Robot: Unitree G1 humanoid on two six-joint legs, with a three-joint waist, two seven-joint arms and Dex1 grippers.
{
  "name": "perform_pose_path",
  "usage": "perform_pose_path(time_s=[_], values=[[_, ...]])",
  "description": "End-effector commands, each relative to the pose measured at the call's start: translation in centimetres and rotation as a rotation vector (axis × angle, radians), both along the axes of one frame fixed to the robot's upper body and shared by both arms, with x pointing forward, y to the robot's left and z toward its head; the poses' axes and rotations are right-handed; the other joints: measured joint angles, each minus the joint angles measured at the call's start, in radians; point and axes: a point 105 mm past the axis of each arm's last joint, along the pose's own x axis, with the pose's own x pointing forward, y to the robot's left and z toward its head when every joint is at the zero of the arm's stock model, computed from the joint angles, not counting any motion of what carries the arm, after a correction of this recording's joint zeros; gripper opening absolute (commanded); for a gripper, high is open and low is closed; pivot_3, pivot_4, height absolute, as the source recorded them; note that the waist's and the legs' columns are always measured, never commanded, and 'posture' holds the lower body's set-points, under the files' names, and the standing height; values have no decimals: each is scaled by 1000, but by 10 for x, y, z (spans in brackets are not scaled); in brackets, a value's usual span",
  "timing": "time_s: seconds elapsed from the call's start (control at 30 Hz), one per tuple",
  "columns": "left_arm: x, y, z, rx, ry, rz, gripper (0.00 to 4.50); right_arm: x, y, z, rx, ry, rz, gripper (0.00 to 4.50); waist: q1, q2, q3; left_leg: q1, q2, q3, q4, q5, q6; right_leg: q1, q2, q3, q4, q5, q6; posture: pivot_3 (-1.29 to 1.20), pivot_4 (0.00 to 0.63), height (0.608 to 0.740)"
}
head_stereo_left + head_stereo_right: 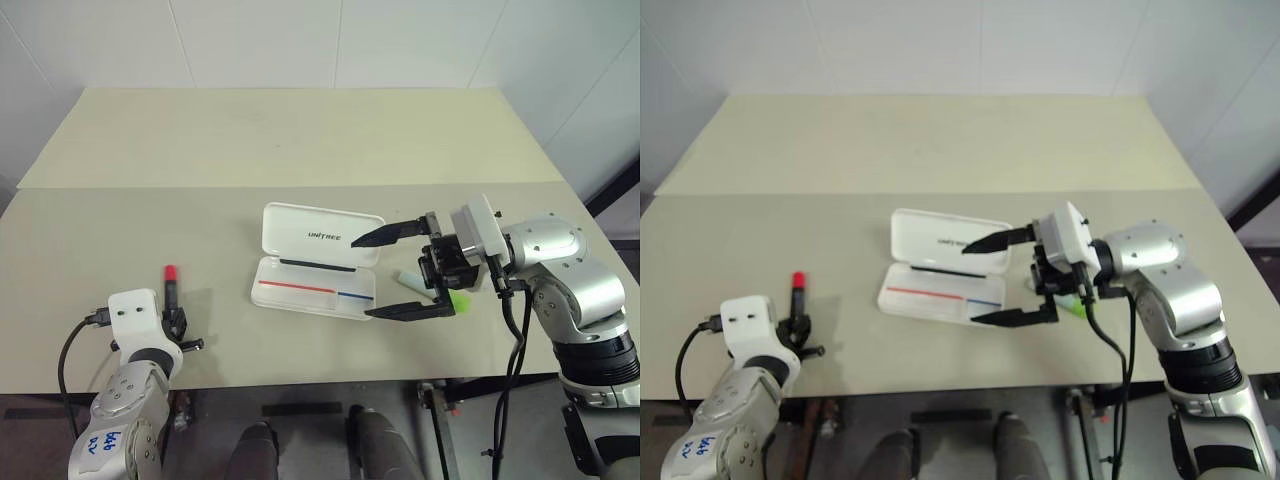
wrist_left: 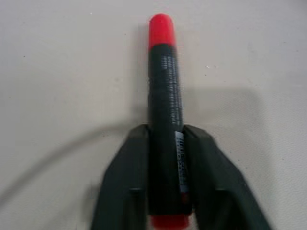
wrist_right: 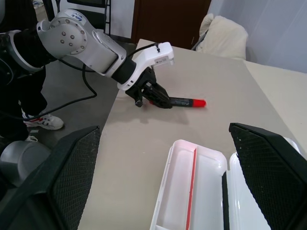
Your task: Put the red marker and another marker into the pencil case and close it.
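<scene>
Bright, even light; soft shadows.

The right gripper (image 1: 400, 277) hides most of the green highlighter (image 1: 458, 301) beside the pencil case (image 1: 318, 262); the case's lettering is too small to read in the right eye view.

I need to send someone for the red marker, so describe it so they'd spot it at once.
On the beige table, look left of the open white pencil case. The red marker lies there between the left gripper's jaws: slim, black-bodied, red-capped, unlike the stubby green highlighter.

White glossy plastic case (image 1: 318, 260) with red and blue inner stripes, black lettering; slim black red-capped marker (image 2: 166, 115); pale green highlighter (image 1: 436, 294).
</scene>
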Motion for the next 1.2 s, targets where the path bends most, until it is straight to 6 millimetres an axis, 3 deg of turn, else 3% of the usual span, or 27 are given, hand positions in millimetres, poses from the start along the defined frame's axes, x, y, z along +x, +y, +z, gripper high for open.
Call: perform_pose_path(time_s=[0.03, 0.13, 0.2, 0.4, 0.53, 0.63, 0.73, 0.9, 1.0, 1.2], values=[[0, 3, -1, 1, 2, 8, 565, 0, -5, 12, 25, -67, -24, 4500, 0, 0, 0, 0, 0, 0, 0, 0, 0, 0, 0, 0, 0, 0, 0, 0, 150, 740], [12, -3, 19, -85, -156, 13, 565, 3, -7, 10, 29, -66, -40, 4500, 2, 0, 0, 0, 0, 0, 0, 0, 0, 0, 0, 0, 0, 0, 0, 0, 150, 740], [22, -2, 43, -97, -302, 9, 565, 5, -8, 9, 30, -66, -52, 4500, 6, -2, 1, -1, 0, 0, 1, 0, 0, 0, 0, 0, 0, 0, 0, 0, 150, 740], [32, 8, 88, -92, -557, -1, 565, 11, -12, 8, 43, -68, -99, 4500, 3, -2, 1, -2, 0, 1, -1, -1, 0, 0, 0, 0, -3, 1, 0, 0, 150, 740], [43, 5, 126, -21, -705, -170, 565, 17, -19, 8, 55, -75, -156, 4500, 7, -2, 1, -2, 0, 0, -2, -2, 1, -2, 0, -1, 0, 1, 1, 0, 150, 740], [49, -21, 145, 60, -757, -467, 565, 22, -24, 10, 71, -90, -206, 4500, 8, -2, 1, -2, 0, 0, -1, -2, 1, -1, 0, 0, -1, 1, 1, 0, 150, 740], [45, -52, 146, 126, -735, -804, 565, 25, -29, 13, 91, -110, -257, 4500, 8, -2, 1, -2, 0, 0, -1, -2, 0, -1, 0, 0, -1, 1, 1, 0, 150, 740], [38, -79, 134, 192, -644, -1193, 565, 22, -34, 15, 107, -130, -313, 4500, 4, -1, 1, -2, 0, 1, -3, -2, 1, -2, 0, 0, -2, 0, 1, 0, 150, 740], [36, -87, 125, 225, -566, -1406, 565, 21, -41, 18, 118, -150, -366, 4500, 4, -1, 1, -2, 0, 1, -3, -2, 1, -2, 0, 0, -1, 0, 0, 0, 150, 740], [45, -90, 104, 350, -429, -1653, 565, 18, -53, 23, 126, -170, -444, 4500, 5, 0, 2, -2, 0, 2, -3, -2, 1, -2, 0, 0, -2, 0, 0, 0, 150, 740]])
